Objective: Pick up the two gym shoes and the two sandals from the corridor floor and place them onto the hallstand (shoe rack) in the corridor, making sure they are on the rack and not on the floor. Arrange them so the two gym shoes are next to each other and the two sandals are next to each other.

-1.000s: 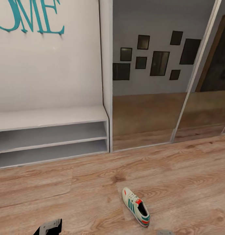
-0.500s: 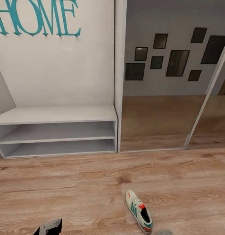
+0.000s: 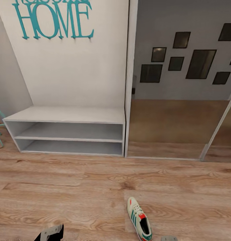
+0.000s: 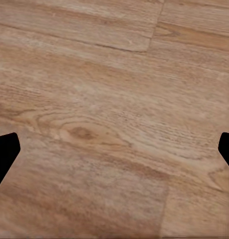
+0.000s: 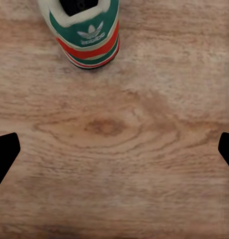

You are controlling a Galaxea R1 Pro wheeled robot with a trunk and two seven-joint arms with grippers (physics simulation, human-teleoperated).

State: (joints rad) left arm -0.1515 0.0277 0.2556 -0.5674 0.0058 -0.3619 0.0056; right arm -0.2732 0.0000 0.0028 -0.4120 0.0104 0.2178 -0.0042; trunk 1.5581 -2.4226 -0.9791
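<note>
With its fingers spread wide and gripping nothing, the left end effector (image 4: 114, 149) is hanging over the bare corridor floor (image 3: 61, 187) in front of the hallstand (image 3: 66, 115), while the right end effector (image 5: 114, 149), likewise open and empty, is hovering just behind the heel of one gym shoe (image 3: 139, 223) lying on the planks.

I count one gym shoe (image 3: 139, 224), one hallstand (image 3: 66, 131) at my eleven o'clock, eight dark wall frames (image 3: 151, 73).

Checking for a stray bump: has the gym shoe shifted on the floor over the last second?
No. The gym shoe keeps its place beside the dark knot in the floor; the camera turned.
</note>
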